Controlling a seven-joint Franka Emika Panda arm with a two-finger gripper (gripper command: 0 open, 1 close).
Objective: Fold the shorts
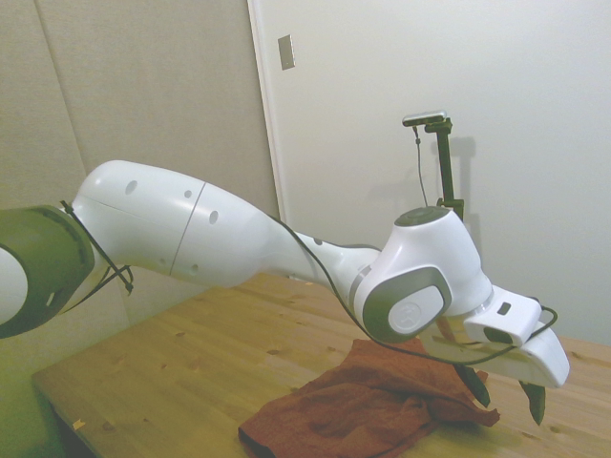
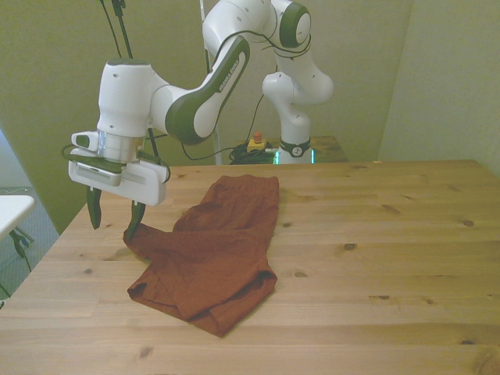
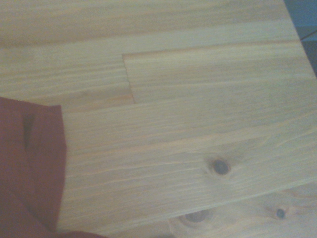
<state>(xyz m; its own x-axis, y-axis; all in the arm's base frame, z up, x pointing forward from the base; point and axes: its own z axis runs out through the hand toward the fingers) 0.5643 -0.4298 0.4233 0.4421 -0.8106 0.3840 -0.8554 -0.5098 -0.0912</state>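
Observation:
The rust-red shorts [image 2: 219, 250] lie crumpled and partly doubled over on the wooden table [image 2: 375, 258], toward the front view's left. In the side view the shorts [image 1: 372, 410] bunch up under the arm's wrist. My gripper [image 2: 115, 217] hangs open at the shorts' corner on the front view's left. One dark fingertip [image 2: 134, 225] is at that corner's raised edge and the other is over bare wood. Nothing is held between the fingers. From the side, the gripper [image 1: 506, 393] points down just past the cloth's edge. The wrist view shows a corner of the shorts [image 3: 29, 168] on the planks.
The table's edge on the front view's left runs close beside the gripper, with a white object [image 2: 12, 207] beyond it. A red button [image 2: 256, 143] and cables sit by the robot's base at the far edge. Bare wood spreads to the front view's right.

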